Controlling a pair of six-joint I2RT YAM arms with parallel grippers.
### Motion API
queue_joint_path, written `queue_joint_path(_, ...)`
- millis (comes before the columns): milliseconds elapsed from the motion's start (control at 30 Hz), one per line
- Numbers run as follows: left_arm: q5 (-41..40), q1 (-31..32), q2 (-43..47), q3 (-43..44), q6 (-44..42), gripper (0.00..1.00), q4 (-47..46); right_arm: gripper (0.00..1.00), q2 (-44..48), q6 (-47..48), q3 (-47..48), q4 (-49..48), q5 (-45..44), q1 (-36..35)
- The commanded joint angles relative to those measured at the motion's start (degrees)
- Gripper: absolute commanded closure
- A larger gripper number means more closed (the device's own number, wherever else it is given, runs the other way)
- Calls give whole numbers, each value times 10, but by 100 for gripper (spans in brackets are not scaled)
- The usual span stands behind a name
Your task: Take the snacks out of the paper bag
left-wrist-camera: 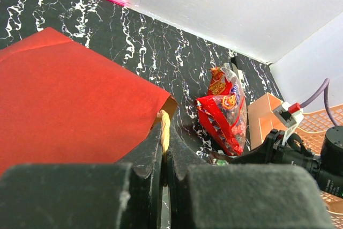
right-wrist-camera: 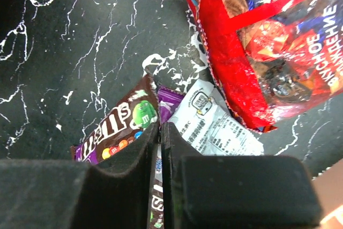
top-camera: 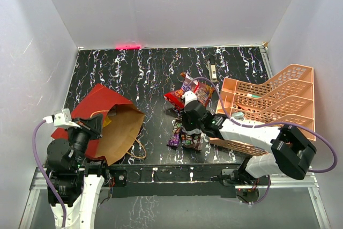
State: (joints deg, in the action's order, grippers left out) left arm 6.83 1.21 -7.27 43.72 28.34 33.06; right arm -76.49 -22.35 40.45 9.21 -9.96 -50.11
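Many snacks (top-camera: 185, 139) out on table (top-camera: 107, 73). Right gripper (right-wrist-camera: 159, 127) is low over the snacks; left gripper (left-wrist-camera: 164, 131) pinches paper bag (top-camera: 120, 130) handle. Bag inside unclear.

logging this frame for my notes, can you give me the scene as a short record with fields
bag: paper bag on its side at the left, mouth open
left gripper: closed on the bag's handle
right gripper: closed low over the snack pile, strip of brown packet in the slit
snacks out: red bag, brown packet, purple packet, on the table beside the tray
inside bag: cannot tell
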Motion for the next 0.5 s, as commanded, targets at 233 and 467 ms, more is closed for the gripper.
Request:
queue_joint_path(233, 1, -4, -4, 0, -3, 100, -15, 50, 36, 71, 105, 107, 3, 4)
queue_joint_path(467, -3, -4, 0, -1, -1, 100, -15, 23, 68, 32, 122, 142, 18, 4)
